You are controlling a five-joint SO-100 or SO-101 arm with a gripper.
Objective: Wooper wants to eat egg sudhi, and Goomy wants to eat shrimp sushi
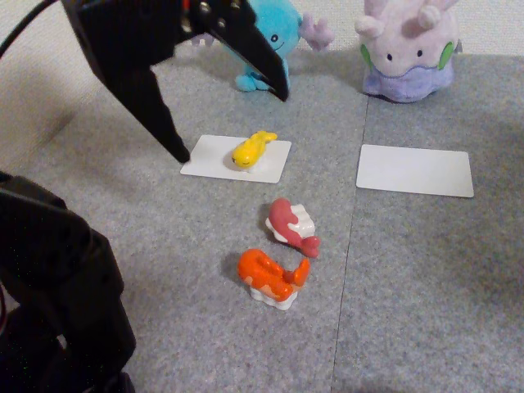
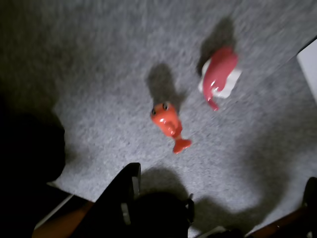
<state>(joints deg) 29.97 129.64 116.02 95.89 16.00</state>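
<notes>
Grey carpet (image 1: 409,286), gripper (image 1: 233,123) spread wide, empty, above orange sudhi (image 1: 252,149)

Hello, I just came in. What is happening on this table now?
A robot arm is serving toy sushi to two plush toys. The egg sushi already lies on the white card before Wooper. The card before Goomy is bare. The shrimp sushi and a pink-red sushi lie on the grey mat. The end effector hangs open above, holding nothing.
</notes>
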